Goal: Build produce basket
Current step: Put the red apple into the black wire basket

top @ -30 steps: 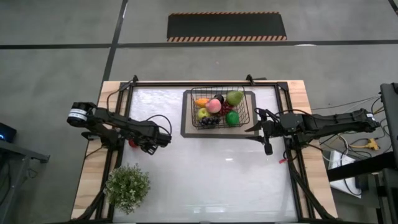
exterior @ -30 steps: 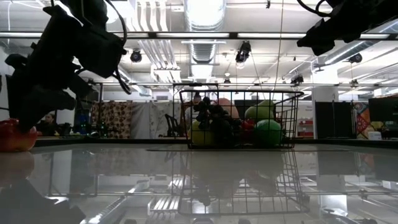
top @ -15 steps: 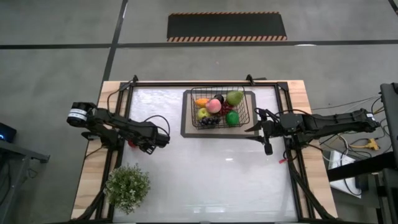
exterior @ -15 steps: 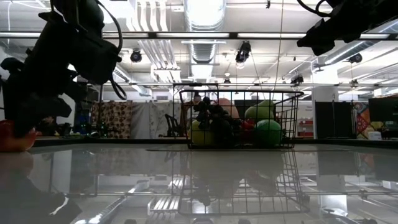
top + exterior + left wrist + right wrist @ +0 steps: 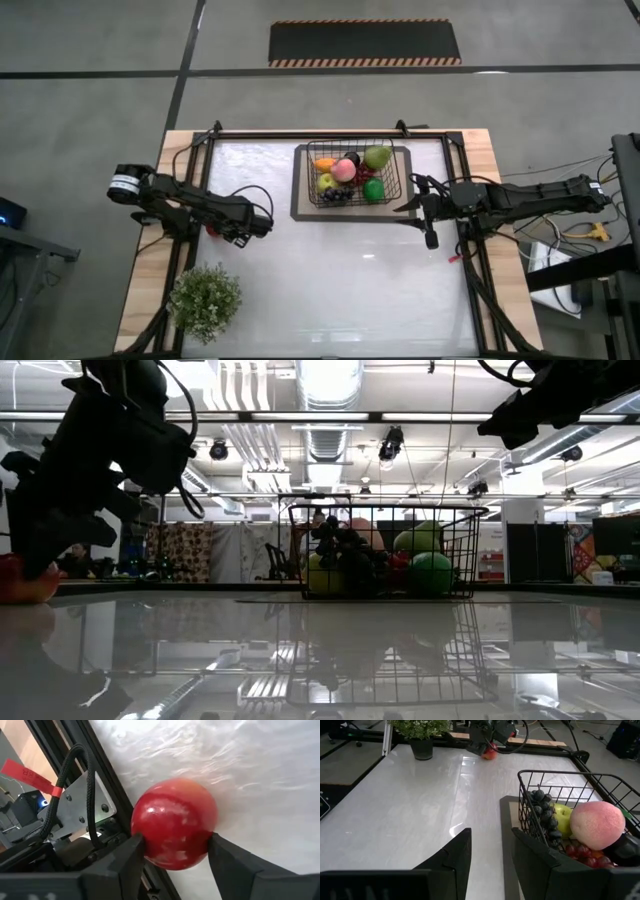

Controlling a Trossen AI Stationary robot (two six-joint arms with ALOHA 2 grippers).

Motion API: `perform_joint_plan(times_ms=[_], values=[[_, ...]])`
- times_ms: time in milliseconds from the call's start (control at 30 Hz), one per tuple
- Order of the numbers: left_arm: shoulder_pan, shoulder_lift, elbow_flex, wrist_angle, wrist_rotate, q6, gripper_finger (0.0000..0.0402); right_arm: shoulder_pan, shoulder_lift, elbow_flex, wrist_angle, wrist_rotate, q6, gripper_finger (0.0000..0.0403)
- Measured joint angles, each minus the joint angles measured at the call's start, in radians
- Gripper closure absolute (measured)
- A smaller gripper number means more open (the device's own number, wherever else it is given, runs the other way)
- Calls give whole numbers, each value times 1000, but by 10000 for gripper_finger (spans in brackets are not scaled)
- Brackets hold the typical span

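Left claw straddles red apple at tabletop's left edge, fingers touching both flanks, closing. Smooth, round, light, likely slippery: grip at widest girth. Right claw waits part-open beside basket.

no clearly legible text — only a red cable tag with small print, no brands or signs
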Motion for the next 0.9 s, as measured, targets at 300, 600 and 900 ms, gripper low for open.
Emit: perform_joint_plan(times_ms=[300, 600, 900], values=[[-1, 0, 181, 2, -72, 31, 225, 0, 0, 0, 0, 0, 0, 280], [-11, -17, 421, 127, -314, 221, 226, 0, 0, 0, 2, 0, -10, 280], [-69, -92, 430, 750, -390, 669, 226, 0, 6, -24, 150, 0, -63, 258]])
